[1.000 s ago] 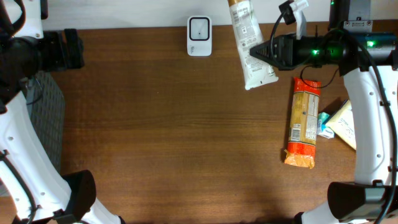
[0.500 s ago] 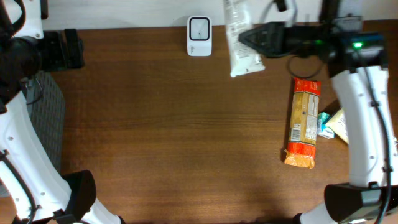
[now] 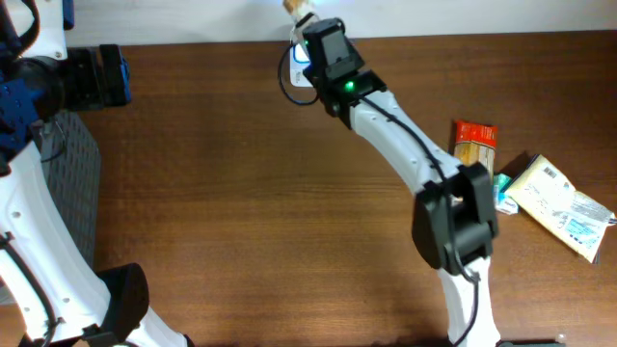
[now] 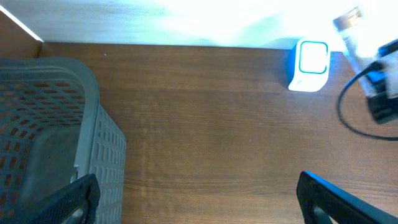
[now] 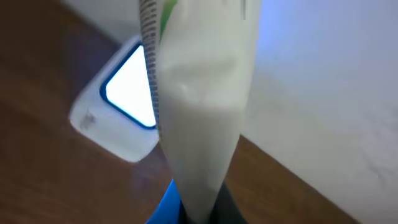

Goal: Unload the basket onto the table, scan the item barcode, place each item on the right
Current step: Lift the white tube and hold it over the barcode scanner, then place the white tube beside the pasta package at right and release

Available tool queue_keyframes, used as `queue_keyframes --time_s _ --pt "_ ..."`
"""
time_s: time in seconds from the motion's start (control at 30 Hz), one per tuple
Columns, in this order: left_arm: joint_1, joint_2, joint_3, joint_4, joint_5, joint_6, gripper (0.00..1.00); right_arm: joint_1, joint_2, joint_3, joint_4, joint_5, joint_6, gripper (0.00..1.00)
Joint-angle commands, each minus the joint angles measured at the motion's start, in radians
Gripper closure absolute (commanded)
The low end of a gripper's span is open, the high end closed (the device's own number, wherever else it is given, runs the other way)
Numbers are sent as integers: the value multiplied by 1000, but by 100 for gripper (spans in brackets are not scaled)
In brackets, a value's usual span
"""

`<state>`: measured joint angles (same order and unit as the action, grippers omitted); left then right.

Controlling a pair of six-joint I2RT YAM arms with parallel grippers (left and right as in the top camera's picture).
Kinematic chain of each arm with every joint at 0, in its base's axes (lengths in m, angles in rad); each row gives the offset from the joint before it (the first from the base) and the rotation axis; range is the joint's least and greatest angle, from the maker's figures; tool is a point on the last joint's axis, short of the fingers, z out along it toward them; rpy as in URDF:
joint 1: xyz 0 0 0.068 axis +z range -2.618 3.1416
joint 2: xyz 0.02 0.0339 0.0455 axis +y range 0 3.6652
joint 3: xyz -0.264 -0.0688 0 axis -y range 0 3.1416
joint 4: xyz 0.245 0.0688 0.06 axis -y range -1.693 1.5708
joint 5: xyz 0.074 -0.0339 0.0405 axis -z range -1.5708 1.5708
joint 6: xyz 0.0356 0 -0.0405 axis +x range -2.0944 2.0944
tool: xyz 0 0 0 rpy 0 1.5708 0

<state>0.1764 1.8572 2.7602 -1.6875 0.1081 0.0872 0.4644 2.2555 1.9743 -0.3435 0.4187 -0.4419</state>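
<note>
My right gripper (image 5: pixel 202 208) is shut on the lower end of a white packet (image 5: pixel 199 93), which fills the middle of the right wrist view. Just behind the packet stands the white barcode scanner (image 5: pixel 121 106), its window glowing. From overhead, the right arm reaches to the table's back edge and covers most of the scanner (image 3: pixel 297 69); only the packet's tip (image 3: pixel 300 8) shows past the right gripper (image 3: pixel 310 29). The left gripper (image 4: pixel 202 205) is open and holds nothing, far left of the scanner (image 4: pixel 309 65) and packet (image 4: pixel 348 28).
A grey mesh basket (image 3: pixel 72 183) sits at the left edge, under the left gripper (image 3: pixel 96 77) and seen close up (image 4: pixel 50 124). At the right lie an orange-red package (image 3: pixel 472 140), a small teal item (image 3: pixel 503 193) and a white-yellow packet (image 3: pixel 559 202).
The right arm has swung left along the back edge, carrying the white packet from the right side to just over the scanner. The left arm has stayed put.
</note>
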Motion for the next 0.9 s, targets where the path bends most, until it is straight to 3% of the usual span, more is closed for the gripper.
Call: queue_keyframes --time_s 0.0,0.17,0.5,0.63,0.77,0.87 --pt "5 -1 3 0 8 12 1 7 77 23 128 170 -159 96" --pt "5 -1 3 0 8 12 1 7 173 23 256 241 -190 96" --pt "5 -1 3 0 8 12 1 59 130 23 221 274 -190 96" --pt "5 -1 3 0 8 12 1 139 -35 23 -32 185 -79 96" --pt "5 -1 3 0 8 12 1 147 -192 23 -475 -290 323 96" --pt "5 -1 3 0 8 12 1 97 -198 23 -790 -385 491 96"
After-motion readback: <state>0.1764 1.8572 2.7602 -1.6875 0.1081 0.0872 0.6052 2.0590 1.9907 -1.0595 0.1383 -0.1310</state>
